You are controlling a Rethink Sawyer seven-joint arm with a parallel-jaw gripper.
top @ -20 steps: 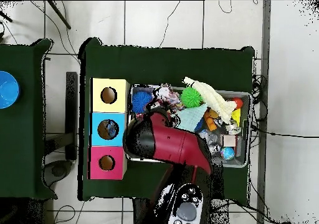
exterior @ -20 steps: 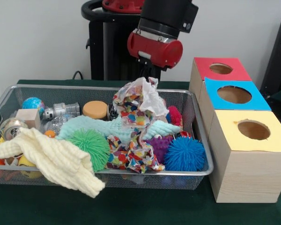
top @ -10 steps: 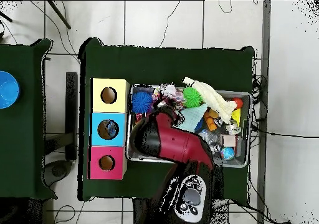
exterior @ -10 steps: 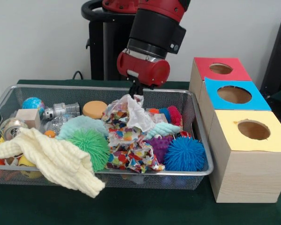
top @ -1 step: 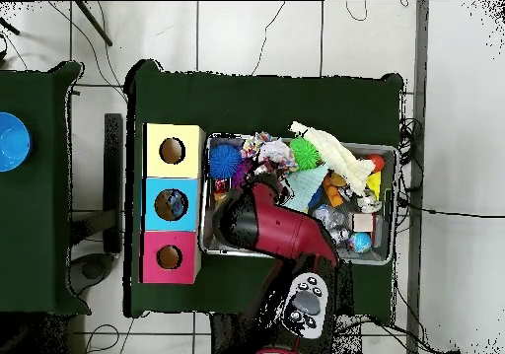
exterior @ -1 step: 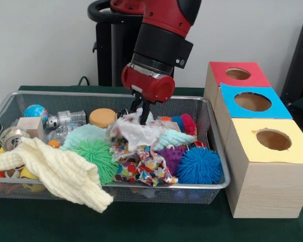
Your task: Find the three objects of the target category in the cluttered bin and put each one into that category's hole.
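Front view
Gripper point(exterior @ -1 step: 140, 112): down at the bin's 12 o'clock side, tips buried in the patterned cloth point(exterior @ -1 step: 141, 151); I cannot tell how far apart they are.
Bin point(exterior @ -1 step: 214, 151): mesh, packed; blue spiky ball point(exterior @ -1 step: 199, 166) at 4 o'clock, green spiky ball point(exterior @ -1 step: 97, 158) beside the cream cloth point(exterior @ -1 step: 60, 174).

Overhead view
Boxes point(top @ -1 step: 173, 202): yellow, blue, red, at the bin's 9 o'clock.
Arm point(top @ -1 step: 276, 227): covers the bin's middle.

Gripper point(exterior @ -1 step: 140, 112) sits low in the bin point(exterior @ -1 step: 212, 151), tips touching the patterned cloth point(exterior @ -1 step: 139, 151); blue spiky ball point(exterior @ -1 step: 199, 165) lies below-right, green one point(exterior @ -1 step: 97, 157) below-left.
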